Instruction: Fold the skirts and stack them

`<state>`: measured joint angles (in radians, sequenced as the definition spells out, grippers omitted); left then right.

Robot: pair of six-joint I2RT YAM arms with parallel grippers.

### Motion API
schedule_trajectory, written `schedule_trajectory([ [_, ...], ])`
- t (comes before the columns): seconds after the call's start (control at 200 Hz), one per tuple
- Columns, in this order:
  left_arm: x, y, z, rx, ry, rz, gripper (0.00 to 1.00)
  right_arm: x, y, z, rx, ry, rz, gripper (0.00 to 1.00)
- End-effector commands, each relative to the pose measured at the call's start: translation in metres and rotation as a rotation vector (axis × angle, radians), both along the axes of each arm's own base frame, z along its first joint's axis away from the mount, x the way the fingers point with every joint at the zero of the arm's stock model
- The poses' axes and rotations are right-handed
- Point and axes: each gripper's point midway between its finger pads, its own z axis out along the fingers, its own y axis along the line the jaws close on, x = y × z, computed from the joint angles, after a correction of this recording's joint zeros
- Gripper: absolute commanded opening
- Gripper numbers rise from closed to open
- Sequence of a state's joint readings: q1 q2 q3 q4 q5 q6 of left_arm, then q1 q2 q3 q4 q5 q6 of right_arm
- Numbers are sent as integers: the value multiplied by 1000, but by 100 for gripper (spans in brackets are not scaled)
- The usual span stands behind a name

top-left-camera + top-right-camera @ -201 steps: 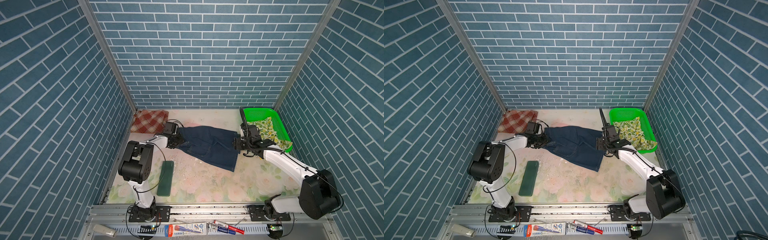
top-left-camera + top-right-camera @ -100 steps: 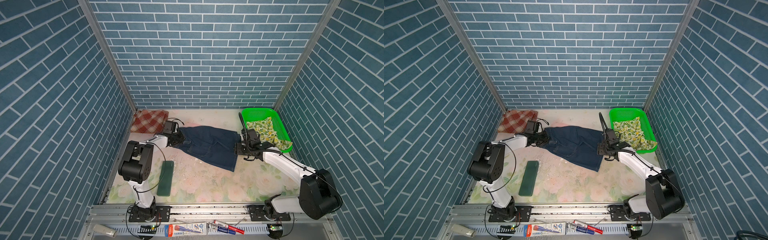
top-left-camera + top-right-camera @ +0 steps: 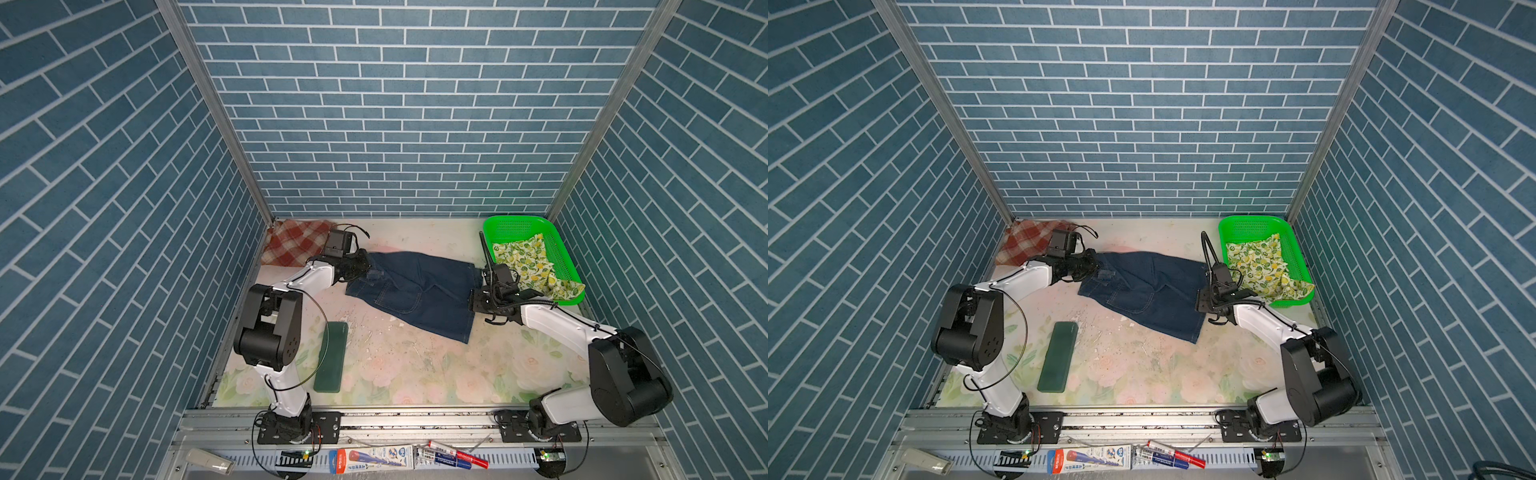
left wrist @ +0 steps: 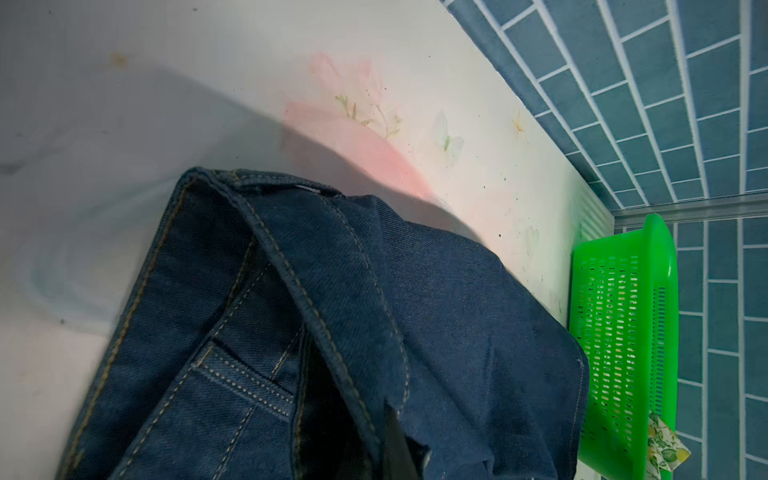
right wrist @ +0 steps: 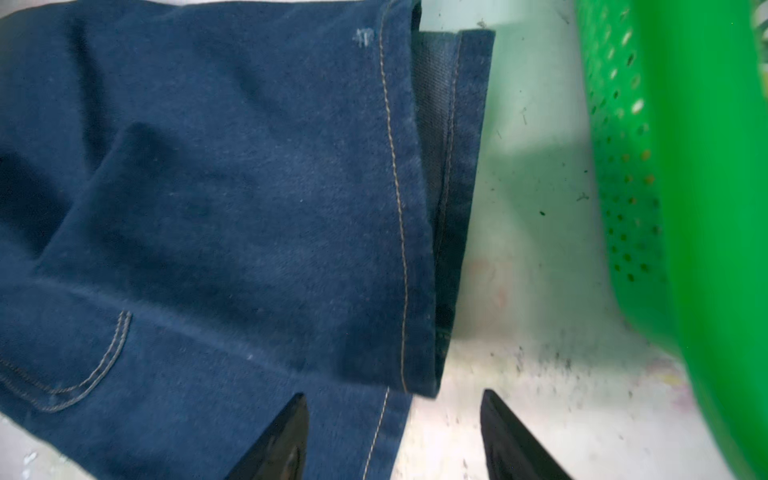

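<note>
The dark blue denim skirt (image 3: 415,291) (image 3: 1150,291) lies spread across the middle of the table. My left gripper (image 3: 360,266) (image 4: 390,440) is shut on its waistband, which bunches up around the jaws. My right gripper (image 3: 474,297) (image 5: 395,397) stands open low over the hem edge (image 5: 401,249), one finger over denim and one over bare table. The plaid skirt (image 3: 297,245) lies folded in the back left corner. In the green basket (image 3: 515,224) sits the lemon-print skirt (image 3: 528,262), one corner draped over the rim.
A flat dark green pad (image 3: 331,357) (image 3: 1058,357) lies front left on the floral table. The basket wall (image 5: 706,208) stands close beside my right gripper. Brick-pattern walls enclose three sides. Pens and a box rest on the front rail (image 3: 374,459).
My left gripper has closed on the denim waistband. My right gripper has slid a little toward the front along the hem and dropped lower, its jaws slightly narrower.
</note>
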<state>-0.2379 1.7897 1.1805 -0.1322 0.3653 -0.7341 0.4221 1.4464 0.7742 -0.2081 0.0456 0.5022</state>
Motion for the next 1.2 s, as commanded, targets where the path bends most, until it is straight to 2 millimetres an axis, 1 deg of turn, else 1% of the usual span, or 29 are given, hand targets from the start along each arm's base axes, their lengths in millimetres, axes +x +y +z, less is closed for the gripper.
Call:
schedule_trajectory([
  [0.0,2,-1,15,-6,-23,-13,0,9,1,-11,53,-23,-44,64],
  [0.035,2,-2,15,-7,-21,-13,0,11,1,-13,56,-28,-44,62],
  [0.125,3,-1,17,-7,-23,-12,0,17,7,-9,100,-64,-26,48],
  [0.15,4,-1,17,-6,-22,-11,0,19,9,-7,111,-78,-22,40],
  [0.175,5,-1,18,-7,-23,-10,0,21,10,-4,119,-91,-19,28],
  [0.195,5,-1,19,-8,-25,-10,0,23,11,-2,123,-100,-17,20],
  [0.25,9,0,21,-10,-27,-6,0,28,13,6,131,-118,-8,3],
  [0.265,10,1,22,-10,-25,-1,0,30,13,8,131,-121,-6,0],
  [0.42,24,7,34,2,-23,0,0,47,18,33,120,-162,20,0],
  [0.52,35,14,43,2,-29,2,0,50,19,53,117,-189,32,0],
  [0.665,46,31,53,10,-30,-4,0,44,16,74,109,-211,47,0],
  [0.825,43,48,53,22,-21,-8,0,28,8,92,99,-234,52,0],
  [0.91,37,54,48,27,-14,-6,0,17,4,98,103,-241,51,0],
  [0.98,32,58,43,29,-3,-2,0,8,1,97,105,-233,54,0],
  [1.12,21,66,31,32,26,8,0,-9,-5,91,99,-199,54,0],
  [1.19,14,68,26,44,39,12,0,-17,-4,85,117,-182,54,0],
])
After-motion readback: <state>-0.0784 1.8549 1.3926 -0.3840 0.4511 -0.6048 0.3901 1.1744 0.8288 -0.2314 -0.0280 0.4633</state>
